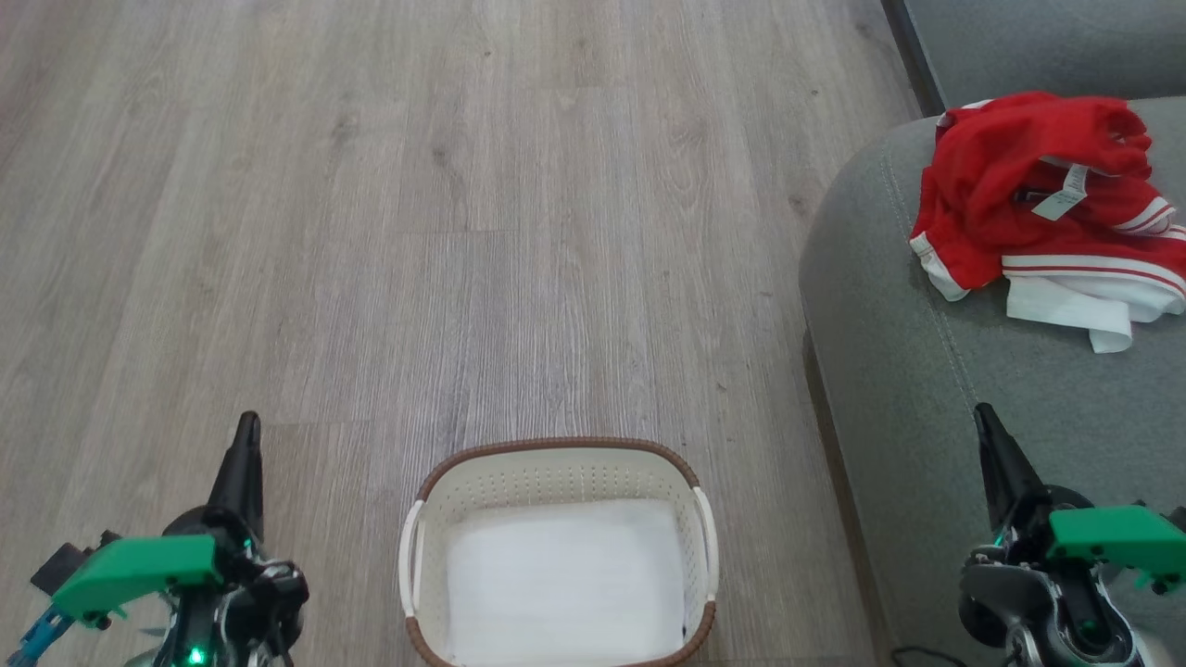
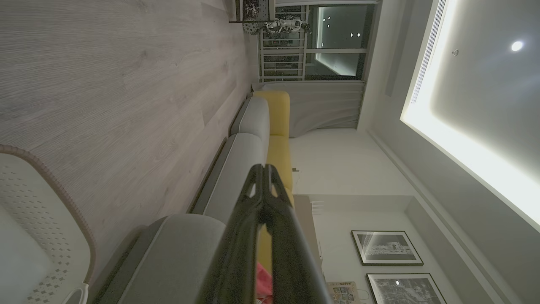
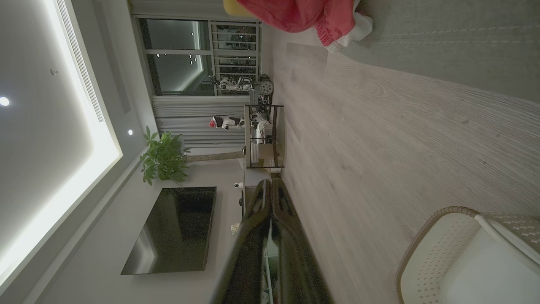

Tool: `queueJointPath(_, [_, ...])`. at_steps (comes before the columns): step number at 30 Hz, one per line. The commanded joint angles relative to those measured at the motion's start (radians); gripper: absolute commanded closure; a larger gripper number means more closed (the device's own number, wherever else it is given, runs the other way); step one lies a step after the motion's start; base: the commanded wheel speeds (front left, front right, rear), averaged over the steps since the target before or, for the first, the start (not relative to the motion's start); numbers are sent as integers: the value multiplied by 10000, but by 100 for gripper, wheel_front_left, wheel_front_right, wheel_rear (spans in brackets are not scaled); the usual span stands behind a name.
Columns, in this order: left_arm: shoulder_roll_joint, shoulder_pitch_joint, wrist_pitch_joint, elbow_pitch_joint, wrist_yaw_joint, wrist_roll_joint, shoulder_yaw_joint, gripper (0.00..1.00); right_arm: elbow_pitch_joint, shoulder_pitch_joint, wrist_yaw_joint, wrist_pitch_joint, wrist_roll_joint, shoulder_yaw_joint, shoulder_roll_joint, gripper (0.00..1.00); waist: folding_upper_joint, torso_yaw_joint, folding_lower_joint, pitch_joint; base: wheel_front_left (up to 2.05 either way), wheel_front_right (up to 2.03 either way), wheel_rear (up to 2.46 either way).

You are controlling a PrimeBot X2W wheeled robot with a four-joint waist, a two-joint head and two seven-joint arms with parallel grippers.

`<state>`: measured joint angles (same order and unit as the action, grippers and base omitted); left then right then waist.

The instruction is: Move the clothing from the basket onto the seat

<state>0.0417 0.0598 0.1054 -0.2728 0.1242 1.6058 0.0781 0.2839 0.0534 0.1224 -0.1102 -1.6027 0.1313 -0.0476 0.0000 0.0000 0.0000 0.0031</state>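
red clothing lies on seat; right wrist view adds plant.

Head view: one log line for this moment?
clothing: on seat | basket: no clothing inside | left gripper: shut, holding nothing | right gripper: shut, holding nothing | task: looks not started

The white label on the clothing is illegible.

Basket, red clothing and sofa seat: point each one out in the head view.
basket (image 1: 556,477): head view, perforated far wall under the brown rim.
clothing (image 1: 1010,157): head view, red fabric at the heap's middle.
seat (image 1: 889,371): head view, bare grey cushion near its rounded corner.
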Motion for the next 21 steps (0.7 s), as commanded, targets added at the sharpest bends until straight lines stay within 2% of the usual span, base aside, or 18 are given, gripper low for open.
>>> queueJointPath(1, [85,483,82,275,65,24,361,100,-391,546,83,-29,-60,-176,-26,100,0,0,0,0,0,0,0])
queueJointPath(21, [85,483,81,276,65,26,360,100,-391,546,83,-29,-60,-176,-26,100,0,0,0,0,0,0,0])
